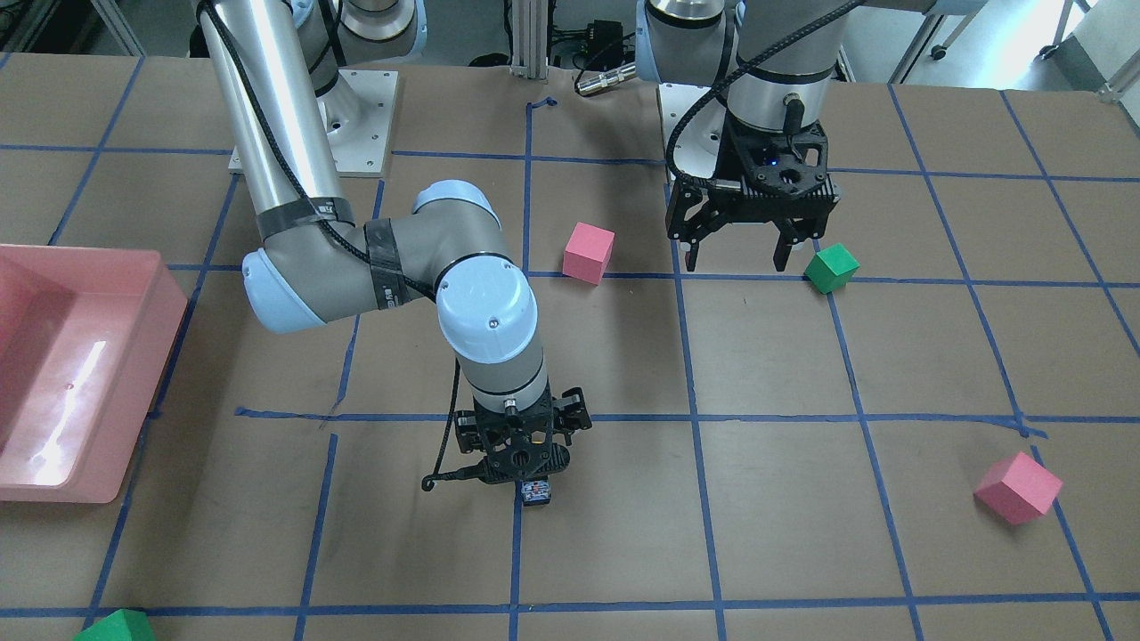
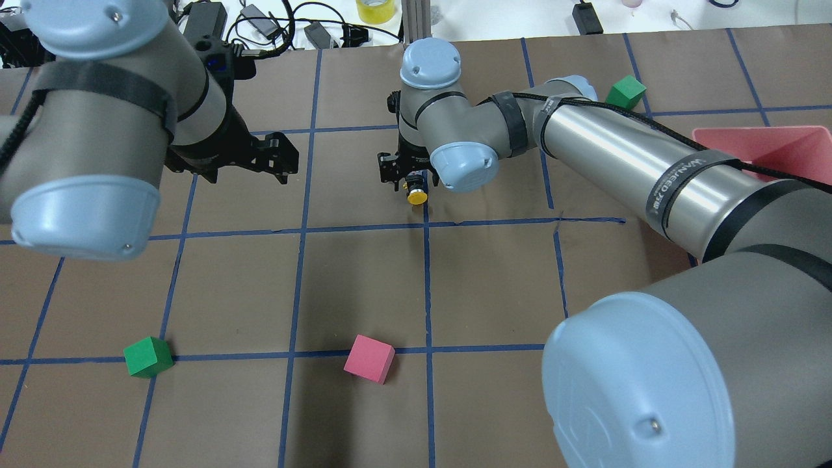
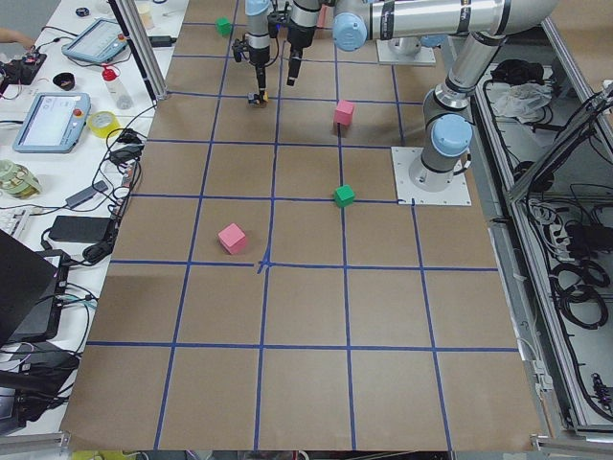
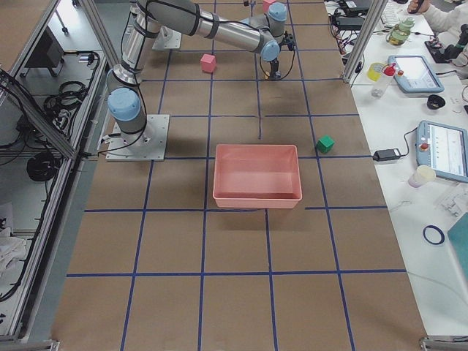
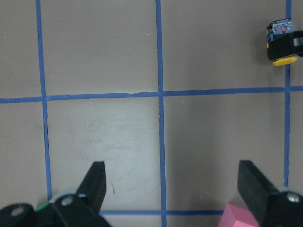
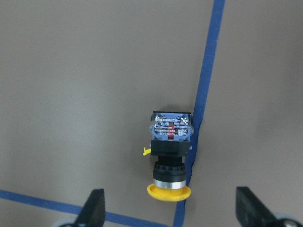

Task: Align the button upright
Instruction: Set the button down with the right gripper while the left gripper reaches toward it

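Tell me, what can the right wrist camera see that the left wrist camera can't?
Only the right wrist view shows the right pincer, open, and the red and blue bits on the button up close. Only the left wrist view shows the left pincer, open, and a corner of a pink cube. Both show the button lying on its side beside blue tape on the brown table.
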Available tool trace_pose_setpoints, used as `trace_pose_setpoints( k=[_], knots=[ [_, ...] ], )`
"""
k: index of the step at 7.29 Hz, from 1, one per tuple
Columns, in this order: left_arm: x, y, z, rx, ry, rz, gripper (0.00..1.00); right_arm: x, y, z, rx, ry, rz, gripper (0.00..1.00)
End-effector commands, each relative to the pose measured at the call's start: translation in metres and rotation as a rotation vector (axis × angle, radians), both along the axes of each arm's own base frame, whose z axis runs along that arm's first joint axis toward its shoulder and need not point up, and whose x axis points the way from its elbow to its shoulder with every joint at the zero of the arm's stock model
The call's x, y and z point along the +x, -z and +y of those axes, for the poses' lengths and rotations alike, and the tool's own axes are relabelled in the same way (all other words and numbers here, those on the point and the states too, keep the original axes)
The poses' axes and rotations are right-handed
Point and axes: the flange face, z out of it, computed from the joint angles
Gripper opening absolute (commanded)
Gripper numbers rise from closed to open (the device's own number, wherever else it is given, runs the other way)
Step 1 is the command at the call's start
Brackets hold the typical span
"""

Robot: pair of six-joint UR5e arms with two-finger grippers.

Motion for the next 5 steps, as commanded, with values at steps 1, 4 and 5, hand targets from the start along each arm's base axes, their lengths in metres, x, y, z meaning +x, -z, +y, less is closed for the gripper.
trace_pose_setpoints(
  k=[1,4,5],
  knots=[
    [-0.006,0.042,0.018,-0.136,0.017,0.012,1.00,-0.039,-0.034,0.000,-0.016,-0.027,0.013,1.00],
    [-0.034,0.092,0.040,-0.285,-0.010,0.003,1.00,-0.181,-0.117,-0.003,0.020,-0.100,0.084,1.00],
    [-0.048,0.101,0.042,-0.302,-0.028,0.029,1.00,-0.240,-0.146,0.008,0.054,-0.094,0.154,1.00]
  ],
)
